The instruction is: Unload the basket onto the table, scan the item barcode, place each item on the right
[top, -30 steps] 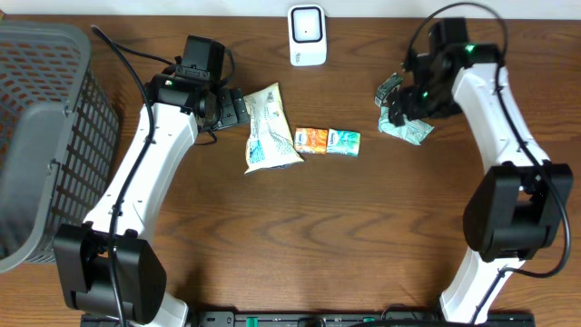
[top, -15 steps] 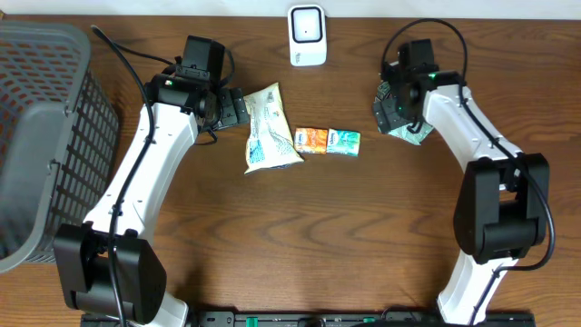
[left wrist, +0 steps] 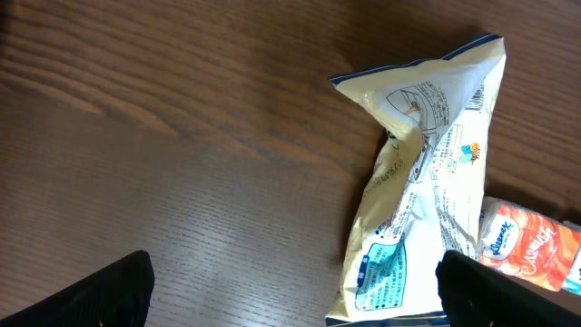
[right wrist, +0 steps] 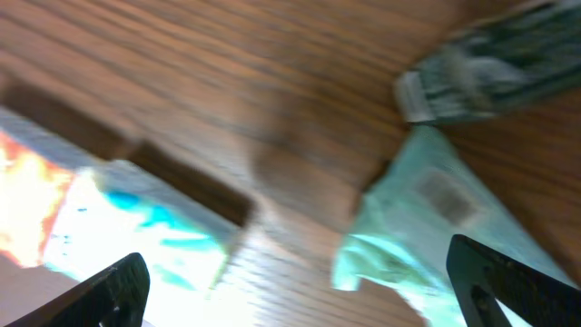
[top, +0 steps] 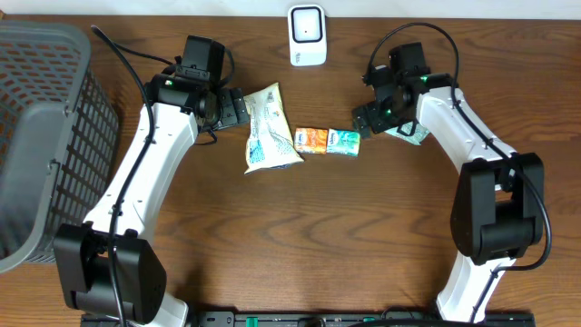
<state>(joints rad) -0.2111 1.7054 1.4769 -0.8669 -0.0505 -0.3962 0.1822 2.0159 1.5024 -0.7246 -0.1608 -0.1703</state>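
We found the left gripper (top: pixel 233 109) spread wide and holding nothing. In its wrist view the two black fingertips (left wrist: pixel 100 295) sat at the bottom corners of the frame with bare wood and part of the cream snack bag between them. It hung just left of the cream snack bag (top: pixel 269 129). That bag lay flat on the table (top: pixel 300 236), its far end crimped and its printed side up. The gripper was not touching the bag.

The right gripper (top: pixel 367 118) was also fully released and empty, with its fingertips (right wrist: pixel 104 291) far apart in a blurred wrist view. It hovered low between the teal tissue pack (top: pixel 344 141) on its left and the crumpled green pouch (top: pixel 410 133) on its right. It gripped neither of them.

The orange tissue pack (top: pixel 312 140) lay against the teal one, just right of the snack bag's near end. All four items lay in a loose row across the middle of the table.

The white barcode scanner (top: pixel 308 35) stood at the far edge, well apart from both grippers. A grey mesh basket (top: pixel 54 109) filled the left side.
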